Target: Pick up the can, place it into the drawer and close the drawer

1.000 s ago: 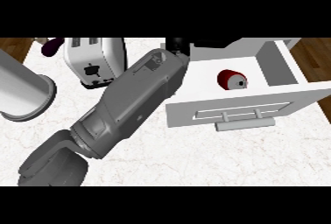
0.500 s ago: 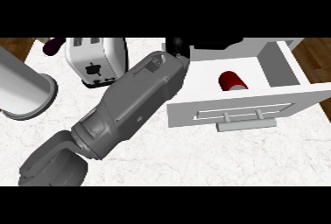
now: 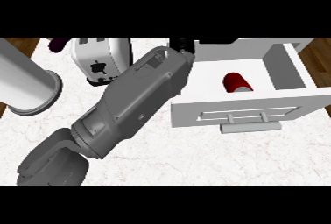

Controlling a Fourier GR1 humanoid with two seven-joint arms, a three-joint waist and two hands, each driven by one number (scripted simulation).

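Cataloguing the counter as seen from the head view:

Surface: a white marbled counter (image 3: 194, 162) is filling most of the view, with brown wood floor (image 3: 322, 52) showing past its far corners.

Drawer: a white drawer (image 3: 284, 65) is standing pulled open at the right, its front panel and handle (image 3: 251, 127) facing the near side.

Can: a red can (image 3: 237, 82) is lying on its side inside the drawer, near the middle of the compartment, apart from the hand.

Other items: a white toaster (image 3: 98, 57) is sitting at the far left-centre; a grey cylinder (image 3: 22, 83) is standing at the left edge on a round base.

Left arm: a grey forearm (image 3: 129, 105) is stretching diagonally from the lower left toward the drawer's far left corner.

Left hand: only a black sliver (image 3: 182, 43) is showing at the top band; whether its fingers are spread or curled cannot be told.
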